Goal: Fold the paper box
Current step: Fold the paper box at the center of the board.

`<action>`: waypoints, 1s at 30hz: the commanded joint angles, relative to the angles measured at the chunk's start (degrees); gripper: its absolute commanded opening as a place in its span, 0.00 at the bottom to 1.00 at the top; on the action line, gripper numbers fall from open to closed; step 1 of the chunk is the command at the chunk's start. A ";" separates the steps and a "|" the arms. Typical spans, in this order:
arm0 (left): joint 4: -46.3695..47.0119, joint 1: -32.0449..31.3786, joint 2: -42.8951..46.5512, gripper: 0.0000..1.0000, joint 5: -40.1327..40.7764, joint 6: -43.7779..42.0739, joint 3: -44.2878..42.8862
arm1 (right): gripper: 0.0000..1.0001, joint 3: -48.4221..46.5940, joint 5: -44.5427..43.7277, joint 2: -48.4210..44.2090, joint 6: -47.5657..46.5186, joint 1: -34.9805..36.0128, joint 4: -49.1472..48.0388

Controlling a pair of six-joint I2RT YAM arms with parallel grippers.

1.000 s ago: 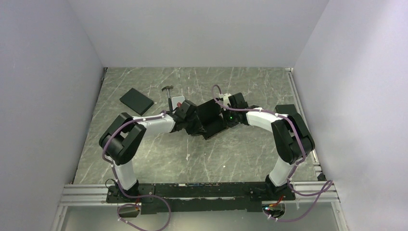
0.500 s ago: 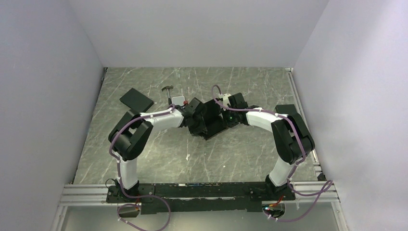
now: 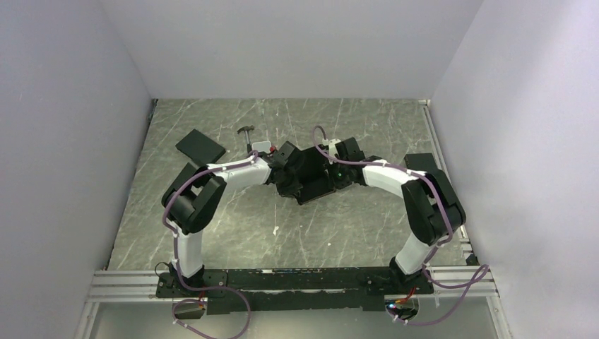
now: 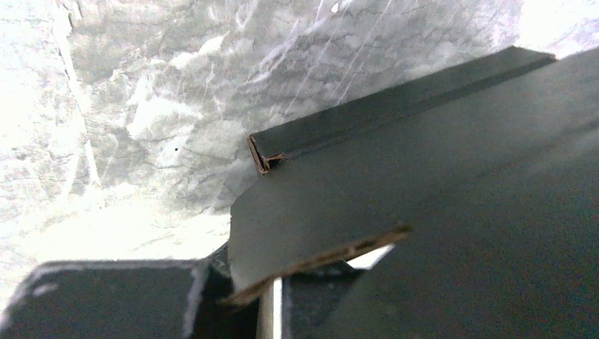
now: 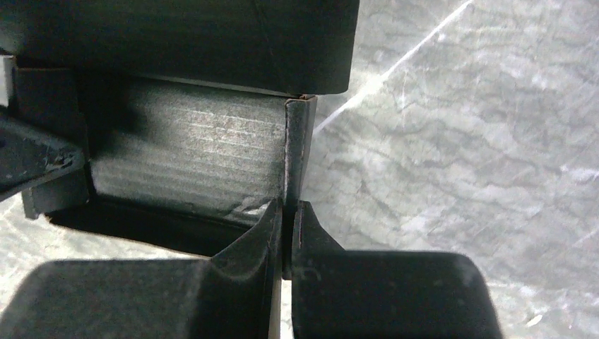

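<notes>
The paper box (image 3: pixel 311 178) is matte black cardboard, partly folded, lying mid-table between my two grippers. My left gripper (image 3: pixel 286 167) is at its left side. In the left wrist view its fingers (image 4: pixel 106 300) stand almost together with only a thin bright slit between them. A box flap (image 4: pixel 318 258) lies across their tips, and the broad black panel (image 4: pixel 438 183) fills the right. My right gripper (image 3: pixel 332 169) is at the box's right side. In the right wrist view it (image 5: pixel 287 212) is shut on the box's upright side wall (image 5: pixel 297 155), with the box floor (image 5: pixel 184 155) to its left.
A plain black slab (image 3: pixel 200 147) lies at the back left. A small hammer-like tool (image 3: pixel 246 132) and a white and red piece (image 3: pixel 261 147) lie just behind the left gripper. Another black object (image 3: pixel 418 161) sits near the right rail. Grey walls enclose the table.
My left gripper has stayed at the box's left side, turned a little and closed its fingers. The right gripper has stayed on the wall and shifted only slightly.
</notes>
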State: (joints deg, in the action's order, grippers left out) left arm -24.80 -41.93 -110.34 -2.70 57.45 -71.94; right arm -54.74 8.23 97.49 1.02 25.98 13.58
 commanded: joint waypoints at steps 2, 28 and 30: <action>0.67 -1.08 -0.27 0.00 2.02 -2.92 2.16 | 0.00 1.86 8.98 -7.40 3.87 3.74 -7.16; -4.29 -0.35 3.62 0.13 7.39 6.81 1.35 | 0.00 -2.96 -10.09 -12.44 0.15 18.11 -7.05; -3.22 -0.41 5.30 0.22 7.39 6.58 2.43 | 0.00 -2.43 -9.58 -12.22 0.44 16.92 -7.26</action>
State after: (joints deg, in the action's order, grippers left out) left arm -31.35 -40.71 -107.26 3.27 65.69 -69.82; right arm -54.28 -9.32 88.38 1.96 41.71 14.55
